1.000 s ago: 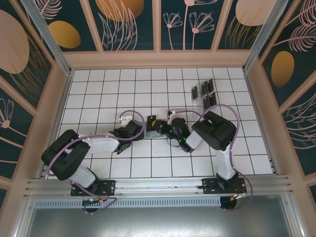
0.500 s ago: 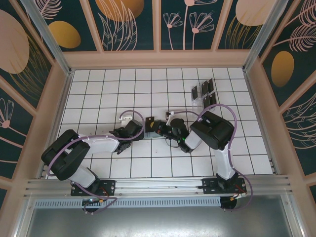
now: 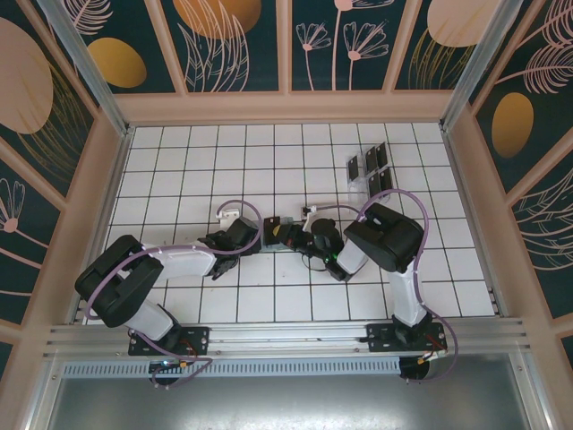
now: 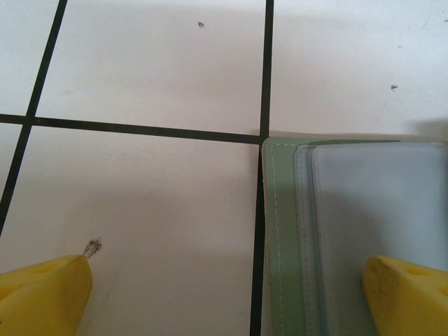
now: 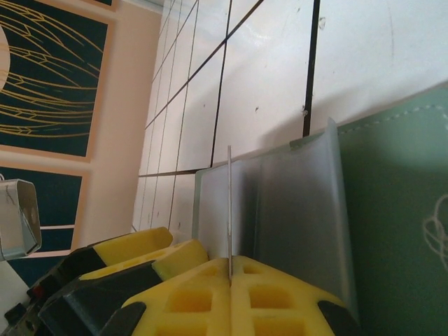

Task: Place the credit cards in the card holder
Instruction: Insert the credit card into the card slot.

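Currently one black credit card (image 5: 229, 203) stands edge-on, a thin line in the right wrist view, pinched between the clenched yellow fingers of the right tool (image 5: 229, 264). Its line crosses the translucent pocket (image 5: 294, 210) of the card holder (image 5: 399, 210); whether it is already inside cannot be told. The sage-green card holder lies flat on the white tiled desk (image 4: 154, 70), between the two tools near the desk's middle. The left tool (image 4: 224, 294) hangs released and spread wide over the holder's left edge, with one yellow fingertip (image 4: 409, 294) above the clear pocket and the other above bare tile. From above, the right tool sits almost where it did a second ago, and the card shows as a smaller dark patch. The left arm has not shifted. The other cards (image 3: 369, 170) stand in a clear rack (image 3: 358, 184) well apart, toward the far right of the desk.
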### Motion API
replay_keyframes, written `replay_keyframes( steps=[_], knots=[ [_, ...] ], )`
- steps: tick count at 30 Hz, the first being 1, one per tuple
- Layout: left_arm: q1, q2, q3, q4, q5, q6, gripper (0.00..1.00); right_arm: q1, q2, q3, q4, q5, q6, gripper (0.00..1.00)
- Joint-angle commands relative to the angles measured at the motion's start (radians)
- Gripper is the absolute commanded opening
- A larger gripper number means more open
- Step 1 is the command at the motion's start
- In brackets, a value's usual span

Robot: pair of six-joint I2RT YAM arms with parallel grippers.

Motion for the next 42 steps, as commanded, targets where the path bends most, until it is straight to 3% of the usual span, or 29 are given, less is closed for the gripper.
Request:
replay_keyframes(
  steps=[1, 9, 22, 42],
  knots=[
    [0.0, 0.026, -0.032, -0.098, 0.018, 0.01, 0.98, 0.012, 0.001, -0.026, 0.013, -0.012, 0.016, 0.0],
    [0.001, 0.026, -0.031, -0.098, 0.018, 0.01, 0.98, 0.014, 0.006, -0.021, -0.021, -0.021, 0.034, 0.0],
    [0.001, 0.028, -0.032, -0.095, 0.018, 0.012, 0.99, 0.023, -0.051, 0.009, -0.223, 0.02, 0.036, 0.0],
    [0.001, 0.021, -0.034, -0.09, 0.023, 0.01, 0.98, 0.021, -0.016, 0.101, -0.356, -0.08, -0.002, 0.0]
  ],
)
